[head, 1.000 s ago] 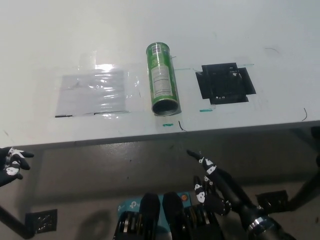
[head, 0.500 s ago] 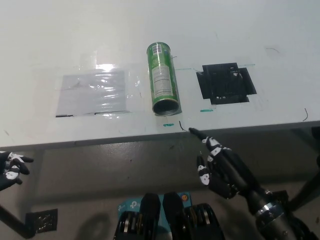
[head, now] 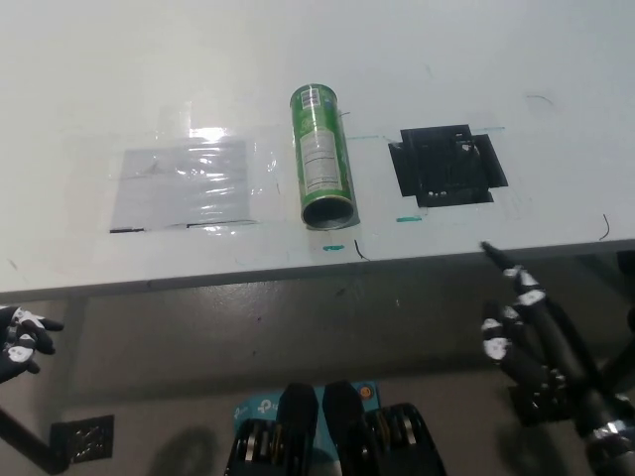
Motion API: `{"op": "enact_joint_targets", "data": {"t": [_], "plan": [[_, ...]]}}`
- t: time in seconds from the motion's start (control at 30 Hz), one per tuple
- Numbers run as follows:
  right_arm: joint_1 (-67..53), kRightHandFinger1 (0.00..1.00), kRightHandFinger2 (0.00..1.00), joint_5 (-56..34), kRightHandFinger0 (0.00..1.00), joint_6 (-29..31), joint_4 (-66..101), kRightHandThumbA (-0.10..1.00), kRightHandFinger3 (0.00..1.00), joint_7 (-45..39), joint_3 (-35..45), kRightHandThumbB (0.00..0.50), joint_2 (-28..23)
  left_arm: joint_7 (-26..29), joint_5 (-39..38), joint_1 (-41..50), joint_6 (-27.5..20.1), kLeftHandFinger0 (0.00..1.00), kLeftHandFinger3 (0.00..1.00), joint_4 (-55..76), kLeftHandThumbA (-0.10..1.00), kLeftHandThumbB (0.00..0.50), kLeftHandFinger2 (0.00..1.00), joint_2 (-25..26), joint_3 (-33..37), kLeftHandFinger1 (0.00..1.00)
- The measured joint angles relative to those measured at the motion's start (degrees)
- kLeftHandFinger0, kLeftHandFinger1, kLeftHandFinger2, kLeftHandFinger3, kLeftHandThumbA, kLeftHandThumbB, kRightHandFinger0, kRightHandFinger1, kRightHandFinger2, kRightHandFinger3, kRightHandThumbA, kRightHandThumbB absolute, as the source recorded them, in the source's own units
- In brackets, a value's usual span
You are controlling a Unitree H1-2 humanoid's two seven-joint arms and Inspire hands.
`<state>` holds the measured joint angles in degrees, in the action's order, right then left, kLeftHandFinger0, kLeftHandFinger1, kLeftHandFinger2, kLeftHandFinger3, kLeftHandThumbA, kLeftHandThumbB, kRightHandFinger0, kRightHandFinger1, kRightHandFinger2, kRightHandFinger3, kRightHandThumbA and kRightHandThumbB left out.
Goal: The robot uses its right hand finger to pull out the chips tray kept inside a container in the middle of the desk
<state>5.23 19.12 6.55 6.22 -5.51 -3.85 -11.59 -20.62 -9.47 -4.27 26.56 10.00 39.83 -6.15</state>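
A green chips container (head: 321, 158) lies on its side in the middle of the white desk (head: 476, 59), its open mouth (head: 328, 211) facing the front edge. I cannot make out the tray inside it. My black right hand (head: 531, 327) hangs below the desk's front edge at the lower right, well to the right of the container, one finger stretched out toward the edge and the others curled. My left hand (head: 18, 339) rests at the lower left edge of the view, only partly in frame.
A clear plastic sheet (head: 184, 183) is taped to the desk left of the container. A black square patch (head: 446, 165) lies to its right. Small green tape marks (head: 335, 248) sit near the front edge.
My right hand has swung from just below the container's mouth out to the right along the desk's front edge. The container and left hand have stayed put.
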Motion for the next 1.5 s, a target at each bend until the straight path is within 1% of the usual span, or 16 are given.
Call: {"op": "enact_joint_targets", "data": {"t": [0.03,0.07,0.13,0.2,0.3,0.57,0.6,0.67,0.7,0.73,0.77,0.87,0.9,1.07,1.4,1.5], "plan": [[-0.2,0.01,1.00,-0.2,0.02,0.0,-0.1,-0.10,1.00,0.2,0.6,0.229,0.2,0.0,0.0,0.0,0.0,0.51,0.83,0.0,0.10,0.000,0.68,0.0,0.0,0.58],[-0.8,0.04,1.00,-0.9,0.17,-0.1,-0.4,-0.10,1.00,0.4,1.7,0.229,0.8,0.0,0.0,0.1,0.0,0.50,0.83,0.0,0.09,0.000,0.68,-0.1,0.0,0.57],[-1.5,0.05,1.00,-2.6,0.19,-0.1,-1.4,-0.10,1.00,0.6,3.2,0.223,1.7,0.0,0.0,0.5,0.0,0.50,0.84,0.0,0.09,0.000,0.67,-0.1,-0.1,0.56],[-2.1,0.01,1.00,-3.8,0.07,-0.1,-2.8,-0.10,1.00,1.0,4.4,0.207,2.6,0.0,0.0,0.8,0.0,0.49,0.83,0.1,0.10,0.000,0.67,-0.3,-0.2,0.56],[-2.4,0.00,1.00,-5.3,0.00,-0.1,-5.0,-0.10,1.00,2.0,6.7,0.216,4.3,0.0,0.0,1.3,-0.1,0.47,0.83,0.0,0.10,0.000,0.67,-0.9,-0.5,0.55],[-2.0,0.00,1.00,-10.6,0.00,0.1,-10.6,-0.10,1.00,4.7,13.3,0.188,8.2,0.0,0.0,1.6,0.0,0.48,0.82,0.1,0.07,0.000,0.67,-1.8,-0.5,0.56],[-1.9,0.01,1.00,-11.4,0.00,-0.1,-10.7,-0.10,1.00,5.0,14.0,0.148,8.6,0.0,0.1,1.6,0.0,0.49,0.83,0.1,0.08,0.000,0.68,-1.8,-0.5,0.58],[-1.5,0.00,1.00,-13.7,0.00,-1.6,-10.5,-0.10,1.00,5.2,15.9,0.137,9.8,0.0,0.1,1.6,0.0,0.52,0.84,0.1,0.10,0.000,0.68,-1.8,-0.5,0.58],[-1.3,0.00,0.97,-14.7,0.00,-2.6,-10.4,-0.10,1.00,5.4,16.8,0.138,10.3,0.0,0.1,1.6,0.0,0.52,0.84,0.1,0.10,0.000,0.68,-1.8,-0.5,0.58],[-1.2,0.00,0.85,-15.3,0.00,-3.2,-10.3,-0.10,1.00,5.5,17.3,0.149,10.6,0.0,0.1,1.6,0.0,0.53,0.84,0.1,0.11,0.000,0.70,-1.8,-0.5,0.59],[-0.8,0.00,0.77,-16.7,0.00,-4.7,-10.2,-0.10,0.94,5.8,18.5,0.145,11.4,0.0,0.1,1.6,0.0,0.53,0.84,0.1,0.11,0.000,0.70,-1.9,-0.5,0.60],[0.2,0.00,0.68,-18.8,0.00,-7.6,-10.2,-0.10,0.87,6.6,20.1,0.134,12.2,0.0,0.1,1.5,0.0,0.52,0.84,0.1,0.11,0.000,0.70,-1.9,-0.5,0.59],[0.6,0.00,0.68,-19.2,0.00,-8.3,-10.2,-0.10,0.88,6.8,20.4,0.125,12.2,0.0,0.1,1.5,0.0,0.48,0.84,0.1,0.10,0.000,0.69,-1.9,-0.5,0.57],[1.0,0.05,0.66,-20.9,0.00,-10.6,-10.2,-0.10,0.91,7.6,21.0,0.112,12.3,0.1,0.1,1.5,0.0,0.48,0.86,0.1,0.07,0.000,0.70,-2.0,-0.5,0.57],[1.1,0.00,0.67,-21.9,0.00,-13.7,-9.1,-0.10,0.91,9.0,21.2,0.113,11.5,0.1,0.1,1.6,0.0,0.51,0.86,0.1,0.06,0.000,0.69,-3.5,-0.5,0.58],[1.4,0.00,0.69,-22.2,0.00,-14.3,-9.0,-0.10,0.94,9.2,21.2,0.099,10.9,0.1,0.1,1.6,0.0,0.51,0.84,0.1,0.08,0.000,0.69,-4.1,-0.5,0.58]]}}
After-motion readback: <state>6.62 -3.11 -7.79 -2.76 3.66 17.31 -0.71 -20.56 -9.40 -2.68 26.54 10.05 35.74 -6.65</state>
